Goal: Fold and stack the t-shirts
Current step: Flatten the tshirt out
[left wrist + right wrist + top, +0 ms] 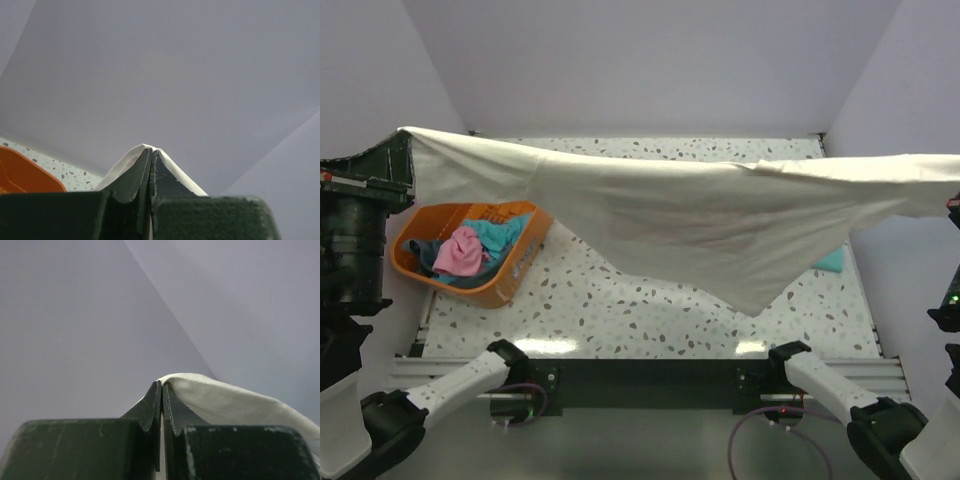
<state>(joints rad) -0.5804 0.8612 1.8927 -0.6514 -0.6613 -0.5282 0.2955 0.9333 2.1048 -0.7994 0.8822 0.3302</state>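
One cream t-shirt [700, 215] hangs stretched, pinched by left gripper [151, 151] and right gripper [162, 385]. It half-hides one teal t-shirt [830, 262]. One orange basket [515, 272] sits left.

Overhead, the cream-white t-shirt [700, 215] wall to wall; orange basket [510, 285] at left; tabletop [620, 310] beneath, bare but for a teal cloth at right.

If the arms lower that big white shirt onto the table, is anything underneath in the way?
The left gripper and right gripper hold the white shirt stretched above the table. The orange basket stands near its left end, and a teal cloth peeks out at the right; the middle looks free.
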